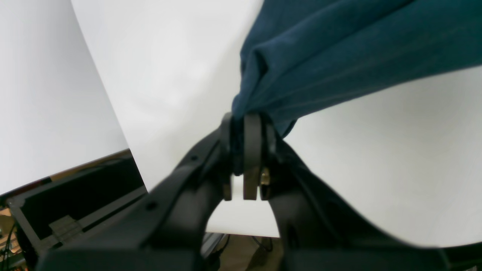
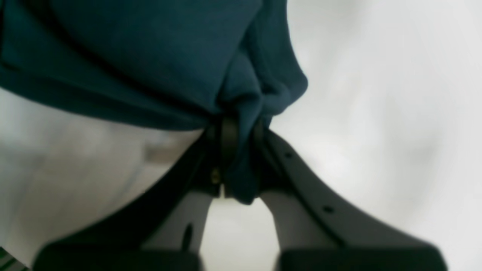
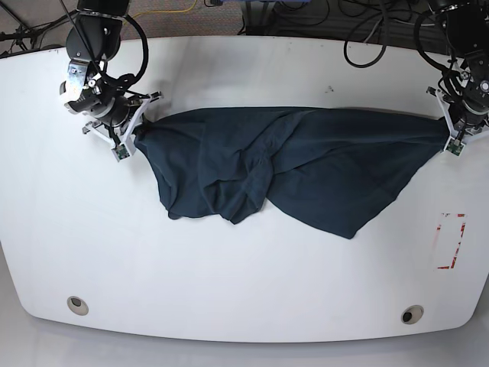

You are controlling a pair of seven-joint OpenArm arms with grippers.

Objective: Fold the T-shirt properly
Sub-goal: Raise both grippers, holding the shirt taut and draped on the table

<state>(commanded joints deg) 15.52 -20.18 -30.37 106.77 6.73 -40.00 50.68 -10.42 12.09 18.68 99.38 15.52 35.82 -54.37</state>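
Note:
The dark navy T-shirt [image 3: 306, 160] is stretched across the white table [image 3: 244, 275], pulled taut along its far edge and sagging in wrinkled folds toward the near side. My left gripper [image 3: 448, 134], on the base view's right, is shut on a bunched corner of the T-shirt [image 1: 339, 49]; cloth is pinched between the black fingers [image 1: 251, 150]. My right gripper [image 3: 136, 130], on the base view's left, is shut on the opposite corner of the T-shirt [image 2: 150, 56], with fabric hanging through the fingers [image 2: 228, 146].
A red-outlined rectangle [image 3: 451, 241] is marked on the table at the right. Two round holes [image 3: 76, 304] [image 3: 411, 314] sit near the front edge. Cables [image 3: 367, 30] lie beyond the far edge. A dark case [image 1: 67, 203] shows off the table in the left wrist view.

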